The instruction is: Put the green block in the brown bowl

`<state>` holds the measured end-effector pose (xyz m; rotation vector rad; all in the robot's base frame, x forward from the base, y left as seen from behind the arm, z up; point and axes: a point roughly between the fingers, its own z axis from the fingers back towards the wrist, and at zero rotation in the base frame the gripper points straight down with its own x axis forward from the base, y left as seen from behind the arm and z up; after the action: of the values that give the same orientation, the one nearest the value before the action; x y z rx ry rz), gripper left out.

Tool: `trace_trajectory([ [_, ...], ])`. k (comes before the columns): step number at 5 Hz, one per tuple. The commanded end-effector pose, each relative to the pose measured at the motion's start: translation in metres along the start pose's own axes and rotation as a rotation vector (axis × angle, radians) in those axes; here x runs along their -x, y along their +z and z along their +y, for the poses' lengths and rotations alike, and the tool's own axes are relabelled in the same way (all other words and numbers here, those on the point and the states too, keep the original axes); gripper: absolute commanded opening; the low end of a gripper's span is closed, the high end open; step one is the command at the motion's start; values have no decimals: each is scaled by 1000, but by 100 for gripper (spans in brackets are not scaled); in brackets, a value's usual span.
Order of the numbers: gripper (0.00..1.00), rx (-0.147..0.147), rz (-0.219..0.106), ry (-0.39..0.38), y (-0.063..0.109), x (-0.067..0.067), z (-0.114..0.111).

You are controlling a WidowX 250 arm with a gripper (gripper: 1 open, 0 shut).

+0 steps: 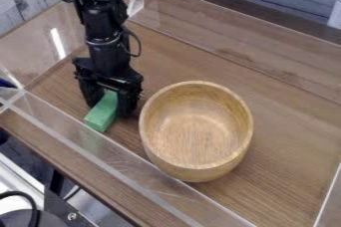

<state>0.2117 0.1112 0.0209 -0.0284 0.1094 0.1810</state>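
Note:
The green block (100,118) lies flat on the wooden table, just left of the brown bowl (197,129). My black gripper (110,103) points straight down over the block's far end, its two fingers (131,100) open and straddling the block. The fingertips reach down close to the table. Part of the block's upper end is hidden behind the fingers. The bowl is a round light wooden one, upright and empty, standing about a finger's width right of the gripper.
A clear plastic wall (80,151) runs along the table's front and left edges, close to the block. More clear panel (266,17) borders the far side. Bare wooden tabletop (226,52) stretches behind the bowl.

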Motion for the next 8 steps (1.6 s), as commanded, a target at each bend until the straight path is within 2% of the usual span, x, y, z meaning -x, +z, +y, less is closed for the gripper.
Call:
trace_trajectory([
  [1, 0, -9, -61, 15, 13, -12, 6],
  [2, 0, 2, -59, 21, 15, -13, 5],
  [3, 100, 1, -55, 25, 18, -11, 5],
  [4, 0, 11, -55, 29, 19, -12, 4],
  [5, 0, 17, -52, 34, 21, -12, 4],
  [6, 100, 17, -51, 35, 24, -11, 4],
  [7, 0, 22, -50, 38, 23, -11, 3],
  [8, 100, 22, -50, 39, 25, -11, 4],
])
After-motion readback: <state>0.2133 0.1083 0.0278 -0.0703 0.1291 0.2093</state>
